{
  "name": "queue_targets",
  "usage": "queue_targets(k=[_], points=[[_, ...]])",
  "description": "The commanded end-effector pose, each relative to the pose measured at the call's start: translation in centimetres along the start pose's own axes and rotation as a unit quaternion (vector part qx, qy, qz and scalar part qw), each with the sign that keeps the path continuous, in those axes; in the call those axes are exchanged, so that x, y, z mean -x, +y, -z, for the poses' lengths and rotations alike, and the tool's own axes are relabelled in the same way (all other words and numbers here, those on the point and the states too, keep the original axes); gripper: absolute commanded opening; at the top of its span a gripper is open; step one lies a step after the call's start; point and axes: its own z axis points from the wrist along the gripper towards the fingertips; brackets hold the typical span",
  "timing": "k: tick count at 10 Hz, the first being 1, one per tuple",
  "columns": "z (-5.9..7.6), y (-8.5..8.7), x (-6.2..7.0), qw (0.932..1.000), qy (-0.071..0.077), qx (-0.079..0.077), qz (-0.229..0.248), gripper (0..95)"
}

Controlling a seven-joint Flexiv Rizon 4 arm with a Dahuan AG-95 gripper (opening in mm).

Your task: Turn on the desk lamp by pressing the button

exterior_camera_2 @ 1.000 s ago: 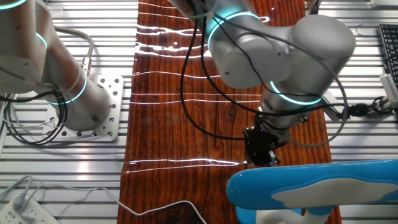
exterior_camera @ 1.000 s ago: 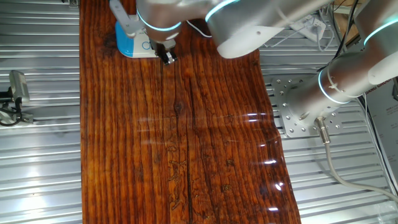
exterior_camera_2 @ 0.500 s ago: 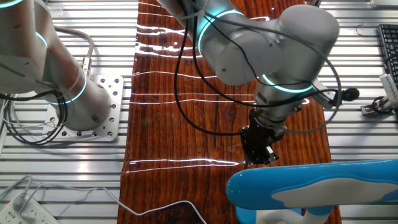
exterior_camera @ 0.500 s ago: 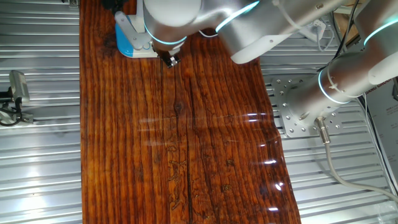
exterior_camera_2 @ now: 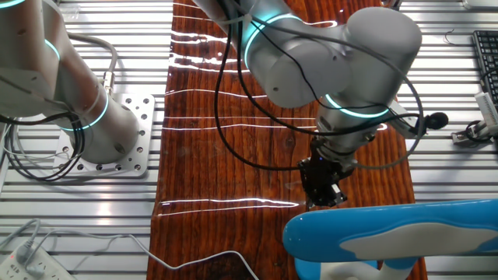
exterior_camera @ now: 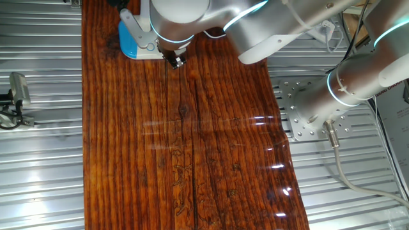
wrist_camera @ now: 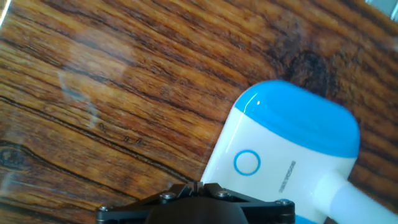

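In one fixed view the desk lamp (exterior_camera: 135,39) sat at the far left corner of the wooden table (exterior_camera: 192,147), its blue-and-white base just to the left of the gripper (exterior_camera: 174,61). The dark fingertips hung low over the wood right beside the base's near corner, but whether they touched the base or the table could not be made out. The arm's grey body covered the part of the lamp behind the gripper.

In the other fixed view the gripper (exterior_camera_2: 325,194) pointed down at the table (exterior_camera_2: 226,155), and the lamp (exterior_camera_2: 389,233) filled the foreground just below and to the right of the fingertips as a blurred blue and white shape. A white power strip (exterior_camera_2: 23,260) lay on the metal slats at the lower left corner, well apart from the gripper.

In the hand view the dark body of the gripper (wrist_camera: 198,186) showed only along the bottom edge. The lamp (wrist_camera: 292,155) lay ahead and to the right of it, and the button (wrist_camera: 247,163), a blue ring on the white face, sat just ahead of the gripper and slightly right of its centre line, uncovered. The white neck ran off toward the lower right corner.

The fingertips were together and the jaws closed; nothing was visibly held.
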Motion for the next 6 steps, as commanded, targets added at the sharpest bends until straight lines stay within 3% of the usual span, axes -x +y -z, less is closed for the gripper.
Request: queue_targets(k=[1,6], points=[[0.01,-0.03,0.0,1.0,0.0,0.001,0.001,0.0],[-0.08,-0.02,0.06,0.9999,0.0,0.005,0.009,0.0]])
